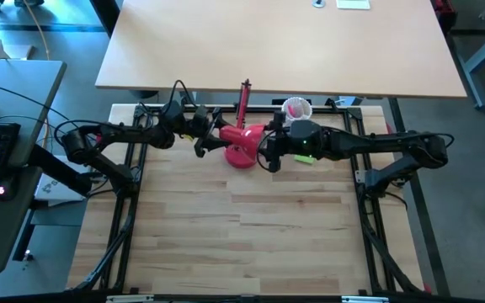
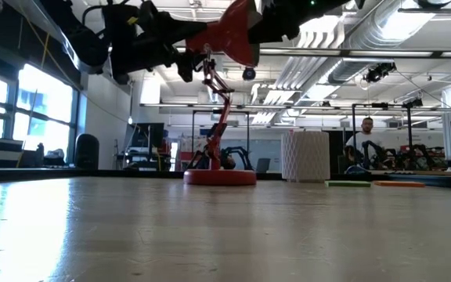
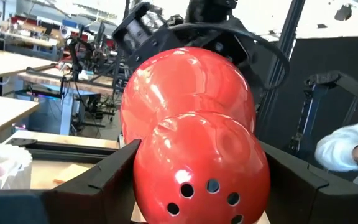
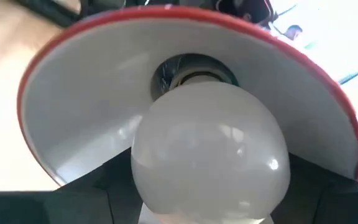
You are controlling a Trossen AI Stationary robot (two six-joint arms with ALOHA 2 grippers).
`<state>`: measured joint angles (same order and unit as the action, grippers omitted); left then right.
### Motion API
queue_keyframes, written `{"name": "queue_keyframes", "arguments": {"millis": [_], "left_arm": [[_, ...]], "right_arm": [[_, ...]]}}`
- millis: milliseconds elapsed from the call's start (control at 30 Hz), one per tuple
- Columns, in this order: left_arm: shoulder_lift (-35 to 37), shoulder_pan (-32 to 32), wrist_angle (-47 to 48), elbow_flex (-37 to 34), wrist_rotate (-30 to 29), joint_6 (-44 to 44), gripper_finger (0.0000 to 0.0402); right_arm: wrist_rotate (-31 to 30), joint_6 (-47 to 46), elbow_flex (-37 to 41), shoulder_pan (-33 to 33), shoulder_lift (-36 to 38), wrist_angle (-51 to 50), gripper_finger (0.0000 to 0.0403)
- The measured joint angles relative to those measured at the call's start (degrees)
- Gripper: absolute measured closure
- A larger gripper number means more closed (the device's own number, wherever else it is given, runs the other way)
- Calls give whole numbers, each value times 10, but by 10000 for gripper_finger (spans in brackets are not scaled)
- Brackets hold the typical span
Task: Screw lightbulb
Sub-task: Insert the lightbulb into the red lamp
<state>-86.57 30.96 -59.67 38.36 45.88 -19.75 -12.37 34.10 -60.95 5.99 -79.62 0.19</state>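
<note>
Now, lamp: glossy red metal desk lamp [image 1: 241,145], shade raised above its round base.
Left gripper [image 3: 197,186]: fingers clamped on the shade's vented back.
Right gripper [image 4: 210,205]: grasping the round white glass lightbulb [image 4: 210,155] at the shade's mouth.
Lightbulb: inside the white-lined shade, base at the socket.
White perforated cup [image 2: 304,155]: beside the lamp's base.

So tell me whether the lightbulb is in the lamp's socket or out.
In. The lightbulb has its neck in the socket at the centre of the red shade's white inside. How far it is screwed home, cannot tell.
</note>
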Motion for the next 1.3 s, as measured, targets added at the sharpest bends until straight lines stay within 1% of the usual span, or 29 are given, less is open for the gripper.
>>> {"name": "queue_keyframes", "arguments": {"millis": [100, 200, 333, 533, 633, 733, 800, 900, 1167, 1300], "left_arm": [[1, -5, 1, -1, 1, 24, 144], [1, -5, 1, -1, -1, 40, 144], [1, -8, 1, 0, -8, 77, 144], [0, -21, 2, 0, -11, 144, 144], [0, -20, 3, 0, -8, 164, 144], [0, -11, 3, 0, -4, 167, 144], [0, -3, 2, 0, 1, 163, 144], [-1, 6, 0, -1, 6, 151, 144], [-1, 14, -5, -1, 11, 129, 144], [-1, 22, -6, -1, 12, 98, 144]], "right_arm": [[26, -108, 0, 10, -10, 1, 148], [74, -231, 0, 26, -18, -4, 150], [116, -382, 0, 46, -22, 1, 153], [228, -602, 0, 86, -27, 20, 152], [289, -696, 0, 106, -38, 29, 152], [326, -772, 0, 117, -49, 40, 152], [330, -789, 0, 120, -55, 41, 152], [334, -765, -1, 124, -57, 38, 152], [355, -609, -1, 143, -39, 17, 150], [359, -519, -1, 151, -34, -4, 150]]}}
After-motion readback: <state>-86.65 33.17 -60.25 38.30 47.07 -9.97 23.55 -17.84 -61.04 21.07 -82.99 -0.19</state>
